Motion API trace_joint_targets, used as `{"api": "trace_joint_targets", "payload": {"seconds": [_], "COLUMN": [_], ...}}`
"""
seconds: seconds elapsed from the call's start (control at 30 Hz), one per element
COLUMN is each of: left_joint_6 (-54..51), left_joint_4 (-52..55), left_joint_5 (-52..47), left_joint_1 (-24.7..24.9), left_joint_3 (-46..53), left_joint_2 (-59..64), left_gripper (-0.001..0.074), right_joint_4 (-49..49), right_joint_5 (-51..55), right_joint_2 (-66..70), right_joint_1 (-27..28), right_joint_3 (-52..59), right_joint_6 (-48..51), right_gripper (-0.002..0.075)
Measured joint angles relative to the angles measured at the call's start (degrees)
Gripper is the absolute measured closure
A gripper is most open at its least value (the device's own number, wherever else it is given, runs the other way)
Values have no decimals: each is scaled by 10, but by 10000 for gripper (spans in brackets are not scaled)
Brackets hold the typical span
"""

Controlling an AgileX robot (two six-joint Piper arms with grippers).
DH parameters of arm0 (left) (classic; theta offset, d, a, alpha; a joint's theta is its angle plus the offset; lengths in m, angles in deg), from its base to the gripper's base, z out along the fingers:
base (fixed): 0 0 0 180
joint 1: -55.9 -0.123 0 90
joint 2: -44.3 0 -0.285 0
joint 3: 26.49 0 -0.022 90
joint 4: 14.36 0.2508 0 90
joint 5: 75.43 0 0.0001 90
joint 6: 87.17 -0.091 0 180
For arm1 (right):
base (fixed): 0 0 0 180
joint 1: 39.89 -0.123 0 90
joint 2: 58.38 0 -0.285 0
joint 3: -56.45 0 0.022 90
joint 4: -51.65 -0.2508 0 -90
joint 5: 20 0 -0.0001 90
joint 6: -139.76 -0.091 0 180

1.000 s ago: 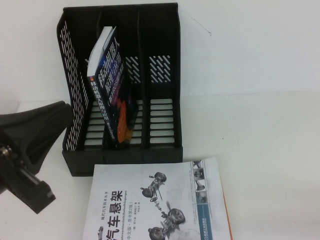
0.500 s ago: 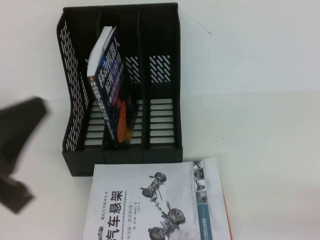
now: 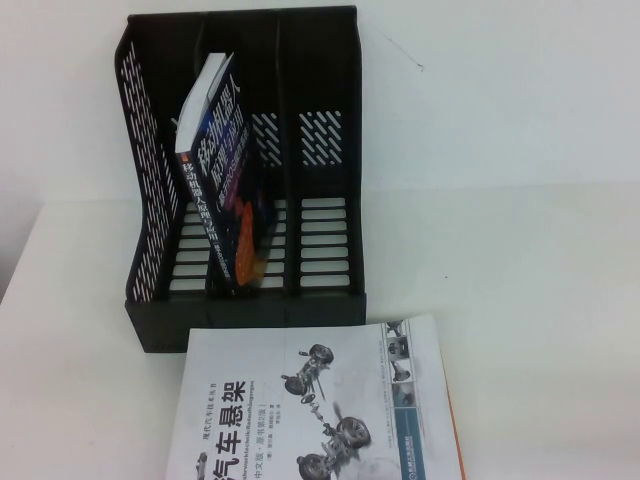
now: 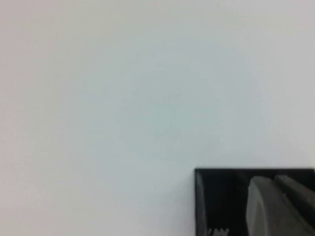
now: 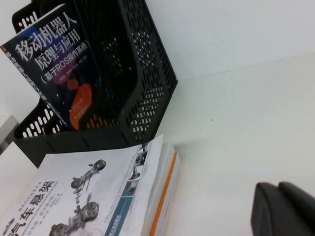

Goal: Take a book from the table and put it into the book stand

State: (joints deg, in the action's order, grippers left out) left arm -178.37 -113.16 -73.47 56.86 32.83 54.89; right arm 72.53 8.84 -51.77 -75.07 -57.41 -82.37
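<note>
The book, dark with a white Chinese title and orange blobs, stands leaning in the middle slot of the black book stand at the back of the white table. The right wrist view shows the same book inside the book stand. Neither arm appears in the high view. My left gripper is shut and empty over bare white surface, in front of the black book stand. Off to the right of the books, my right gripper is shut and empty above the table.
A white-covered book with car-part drawings lies flat on the table just in front of the stand; its orange-edged side shows in the right wrist view. The stand's left and right slots hold nothing.
The left arm, at the left edge of the high view one second ago, has swung away leftward and is gone from that view. The books and the stand have not moved.
</note>
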Motion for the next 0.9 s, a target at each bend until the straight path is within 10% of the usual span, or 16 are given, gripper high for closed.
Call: {"api": "trace_joint_targets", "payload": {"seconds": [0.5,0.9], "left_joint_6": [-3,-33], "left_joint_4": [8,10], "left_joint_5": [-218,-115], "left_joint_1": [-114,-115], "left_joint_3": [173,178], "left_joint_2": [-32,-34], "left_gripper": [737,737], "right_joint_4": [0,0], "right_joint_5": [-1,-1], "right_joint_2": [0,0], "right_joint_1": [0,0], "right_joint_3": [0,0], "right_joint_6": [0,0], "right_gripper": [721,721]}}
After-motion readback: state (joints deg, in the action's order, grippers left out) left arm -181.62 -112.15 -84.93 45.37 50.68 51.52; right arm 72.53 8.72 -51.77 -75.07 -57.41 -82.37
